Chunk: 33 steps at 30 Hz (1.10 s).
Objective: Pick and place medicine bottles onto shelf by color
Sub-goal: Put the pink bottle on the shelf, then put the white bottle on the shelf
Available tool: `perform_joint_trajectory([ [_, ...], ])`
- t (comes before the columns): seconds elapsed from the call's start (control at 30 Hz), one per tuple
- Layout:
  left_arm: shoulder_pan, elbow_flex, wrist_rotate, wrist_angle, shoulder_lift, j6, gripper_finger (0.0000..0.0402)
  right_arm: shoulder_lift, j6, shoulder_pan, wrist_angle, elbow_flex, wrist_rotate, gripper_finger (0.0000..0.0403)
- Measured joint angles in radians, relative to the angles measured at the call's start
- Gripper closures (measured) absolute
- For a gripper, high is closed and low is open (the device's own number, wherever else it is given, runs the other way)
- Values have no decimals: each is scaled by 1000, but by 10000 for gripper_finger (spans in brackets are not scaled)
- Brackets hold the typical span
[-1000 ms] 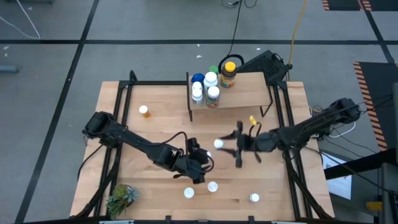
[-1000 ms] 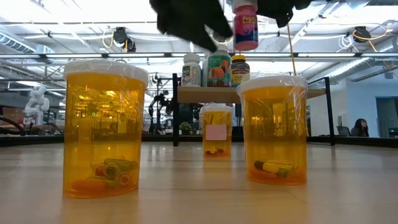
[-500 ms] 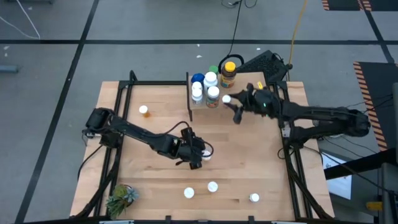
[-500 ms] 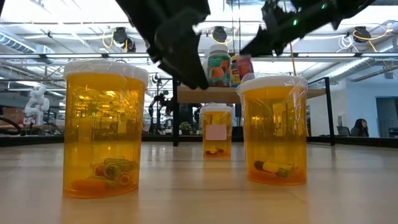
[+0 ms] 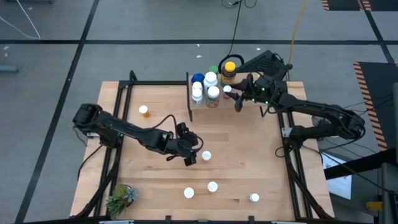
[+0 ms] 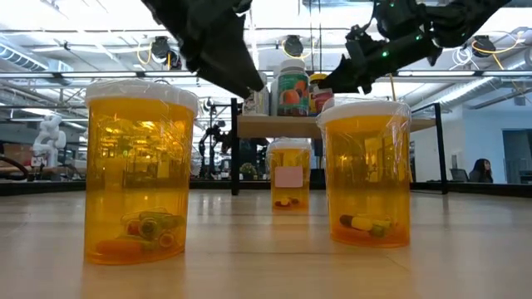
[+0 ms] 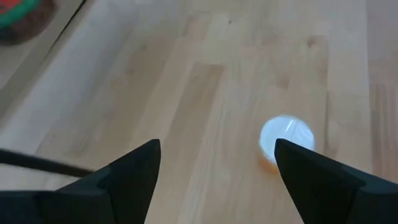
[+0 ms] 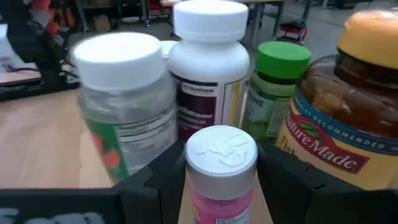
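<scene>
Meanwhile the right gripper [image 8: 221, 180] is clamping a pink bottle [image 8: 221, 168] at the shelf [image 5: 249, 87]; the left gripper [image 7: 214, 165], fingers apart, is hovering near an orange bottle [image 7: 283, 140].

about 12 medicine bottles [image 5: 212, 93], 1 shelf [image 5: 249, 87], 1 plant [image 5: 120, 199].

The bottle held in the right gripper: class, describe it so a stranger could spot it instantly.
Find the shelf at the table's far edge. At its bottle cluster, the right gripper holds a small bottle. Its pink body sets it apart.
</scene>
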Motion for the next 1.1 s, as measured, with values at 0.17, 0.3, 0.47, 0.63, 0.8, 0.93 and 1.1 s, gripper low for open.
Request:
perform_joint_trajectory([
  [0.17,3,-10,0,2,-7,1,82,4,-4,-22,23,-8,0,229],
  [0.3,4,-10,0,3,-7,1,82,3,-5,-44,19,-8,-2,228],
  [0.47,4,-10,1,3,-7,1,82,2,-3,-58,7,-8,-3,222],
  [0.63,3,-10,1,1,-7,1,82,5,4,-57,-9,-11,-1,199],
  [0.8,-1,-10,1,-3,-7,-1,82,-30,21,-55,2,-10,-1,164],
  [0.93,-4,-10,0,-3,-7,-1,82,-105,39,-30,-25,-10,0,145],
  [1.1,-9,-10,1,-3,-7,29,82,-219,85,111,-212,-12,17,141],
])
